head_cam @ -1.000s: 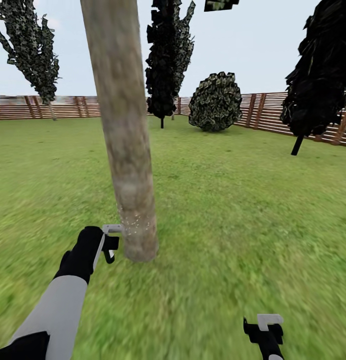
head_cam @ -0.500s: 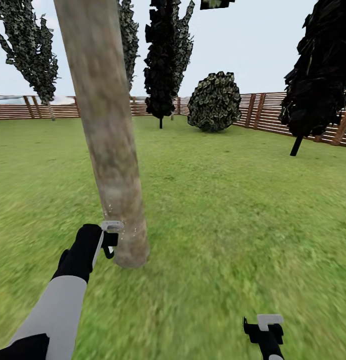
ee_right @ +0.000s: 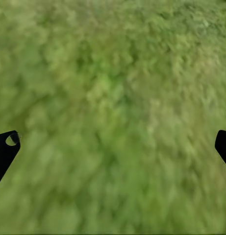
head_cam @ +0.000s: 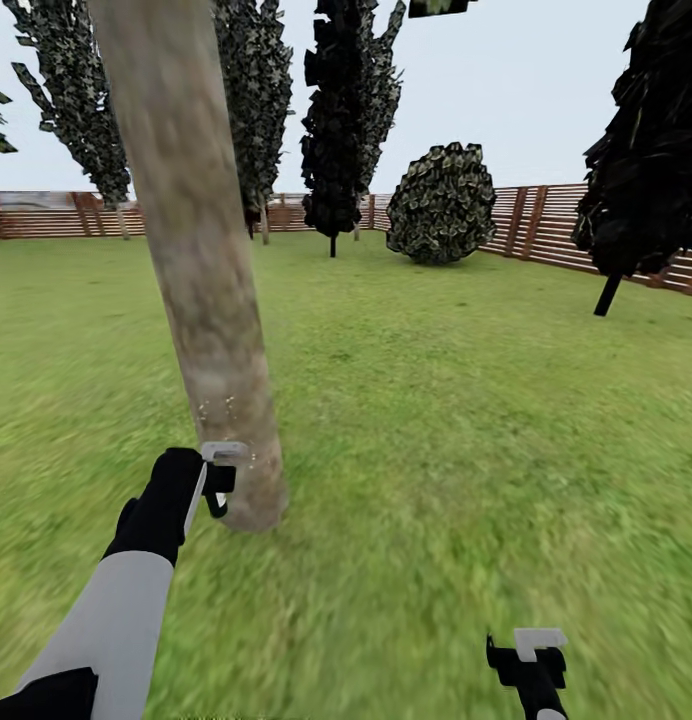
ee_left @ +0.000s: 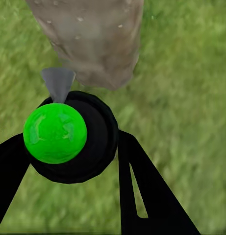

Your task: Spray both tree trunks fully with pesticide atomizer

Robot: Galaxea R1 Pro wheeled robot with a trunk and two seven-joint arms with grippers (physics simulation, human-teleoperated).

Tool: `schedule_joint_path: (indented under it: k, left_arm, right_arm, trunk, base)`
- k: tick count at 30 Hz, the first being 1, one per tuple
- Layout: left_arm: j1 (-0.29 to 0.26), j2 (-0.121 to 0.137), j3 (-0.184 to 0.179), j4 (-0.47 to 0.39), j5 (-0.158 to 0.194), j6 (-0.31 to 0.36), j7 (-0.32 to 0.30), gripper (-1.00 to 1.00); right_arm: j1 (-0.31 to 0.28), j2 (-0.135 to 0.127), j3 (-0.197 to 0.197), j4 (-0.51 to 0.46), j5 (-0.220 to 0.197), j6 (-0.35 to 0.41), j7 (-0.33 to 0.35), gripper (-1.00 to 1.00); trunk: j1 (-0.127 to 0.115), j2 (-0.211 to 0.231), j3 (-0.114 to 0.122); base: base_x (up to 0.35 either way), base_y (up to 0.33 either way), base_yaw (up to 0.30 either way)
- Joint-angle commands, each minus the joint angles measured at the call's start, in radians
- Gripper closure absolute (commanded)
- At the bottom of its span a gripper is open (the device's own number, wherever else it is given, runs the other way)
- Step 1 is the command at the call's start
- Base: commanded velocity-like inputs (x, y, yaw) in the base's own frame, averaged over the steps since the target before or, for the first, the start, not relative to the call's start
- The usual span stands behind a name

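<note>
A thick pale tree trunk [head_cam: 201,300] rises from the lawn just ahead at left. My left gripper [head_cam: 218,480] sits right beside its base, shut on the pesticide atomizer [ee_left: 68,137], a round black bottle whose top shows bright green. The bottle's grey nozzle [ee_left: 58,82] points at the trunk [ee_left: 93,39]. Whitish pesticide specks [head_cam: 226,410] dot the bark just above the gripper [ee_left: 68,161]. Low at the right, my right gripper [head_cam: 531,650] is open over bare grass with nothing between its fingers [ee_right: 5,147].
Green lawn [head_cam: 466,420] stretches all around. A reddish slat fence [head_cam: 546,225] rings it. Dark thin-stemmed trees [head_cam: 346,120] and a round bush [head_cam: 443,205] stand far back. Another dark tree [head_cam: 646,170] stands at the right.
The whole view has shifted, so the trunk now sits further left in the picture and more far trees show. The arms hold the same pose. Specks now sit higher on the bark.
</note>
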Motion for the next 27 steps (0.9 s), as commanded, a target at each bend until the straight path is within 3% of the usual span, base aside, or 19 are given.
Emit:
schedule_joint_path:
  k: [1, 13, 27]
  left_arm:
    - [0.0, -0.002, 0.005, -0.001, -0.011, 0.003, -0.01, 1.0]
    - [0.001, -0.001, 0.005, 0.016, -0.009, 0.0, -0.007, 1.0]
    - [0.011, -0.002, 0.006, 0.016, -0.009, -0.002, -0.006, 1.0]
  right_arm:
    - [-0.001, 0.0, -0.007, 0.001, 0.011, -0.003, -0.003, -1.0]
    - [0.0, 0.0, -0.007, 0.001, 0.011, -0.003, -0.002, -1.0]
    - [-0.001, 0.0, -0.007, 0.001, 0.011, -0.003, -0.001, -1.0]
  trunk:
    - [0.0, 0.0, -0.001]
    - [0.0, 0.0, -0.001]
    - [0.0, 0.0, -0.001]
  base:
    - [0.0, -0.279, 0.273]
    - [0.085, -0.274, 0.271]
    - [0.075, -0.266, 0.011]
